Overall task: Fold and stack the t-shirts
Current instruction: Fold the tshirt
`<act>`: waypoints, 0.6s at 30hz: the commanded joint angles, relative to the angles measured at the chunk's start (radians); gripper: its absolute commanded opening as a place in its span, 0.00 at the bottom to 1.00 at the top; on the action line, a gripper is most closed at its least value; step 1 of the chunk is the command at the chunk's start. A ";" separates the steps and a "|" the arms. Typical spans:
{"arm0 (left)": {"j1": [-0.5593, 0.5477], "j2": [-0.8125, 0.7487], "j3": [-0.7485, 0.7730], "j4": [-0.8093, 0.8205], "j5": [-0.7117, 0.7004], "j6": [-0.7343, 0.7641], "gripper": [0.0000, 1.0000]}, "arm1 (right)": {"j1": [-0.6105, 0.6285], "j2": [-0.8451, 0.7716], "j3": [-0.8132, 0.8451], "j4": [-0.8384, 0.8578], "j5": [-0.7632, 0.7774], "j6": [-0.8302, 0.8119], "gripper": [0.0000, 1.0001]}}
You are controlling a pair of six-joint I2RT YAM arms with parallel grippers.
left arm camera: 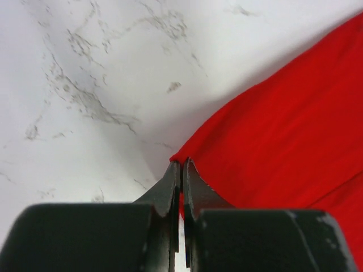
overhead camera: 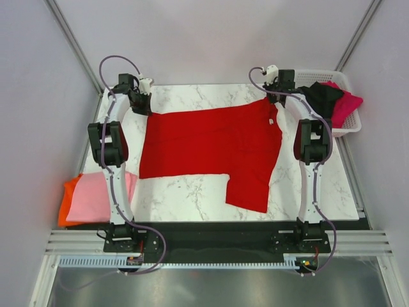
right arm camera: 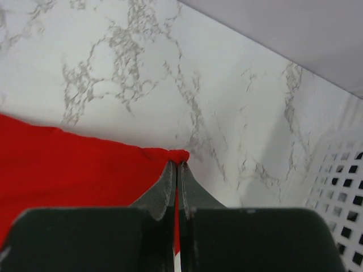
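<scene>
Red t-shirt (overhead camera: 211,144) lay flat on the table (overhead camera: 185,198), its far corners pinched tight in the left gripper (left arm camera: 181,165) and right gripper (right arm camera: 177,164). A fold seemed to be starting; next, both must open and let go of that edge.

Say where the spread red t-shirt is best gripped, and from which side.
Probably at its two far corners, coming from above: the red t-shirt lies flat, so only edges pinch. The left tool and right tool are shut there.
</scene>
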 commanded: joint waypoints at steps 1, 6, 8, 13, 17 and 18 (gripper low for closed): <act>-0.002 0.073 0.098 0.034 -0.047 -0.037 0.02 | 0.001 0.076 0.093 0.081 0.062 0.013 0.00; -0.004 0.117 0.178 0.110 -0.147 -0.089 0.20 | 0.001 0.168 0.188 0.130 0.140 0.024 0.20; -0.010 0.098 0.199 0.121 -0.185 -0.104 0.24 | 0.001 0.156 0.194 0.141 0.163 0.033 0.29; -0.025 -0.060 0.186 0.138 -0.254 -0.133 0.48 | -0.004 -0.025 0.130 0.144 0.192 0.042 0.49; -0.034 -0.269 0.080 0.126 -0.305 -0.123 0.58 | -0.010 -0.230 -0.014 0.138 0.171 0.044 0.51; -0.034 -0.363 0.011 0.123 -0.300 -0.114 0.60 | -0.008 -0.328 -0.054 0.135 0.162 0.030 0.52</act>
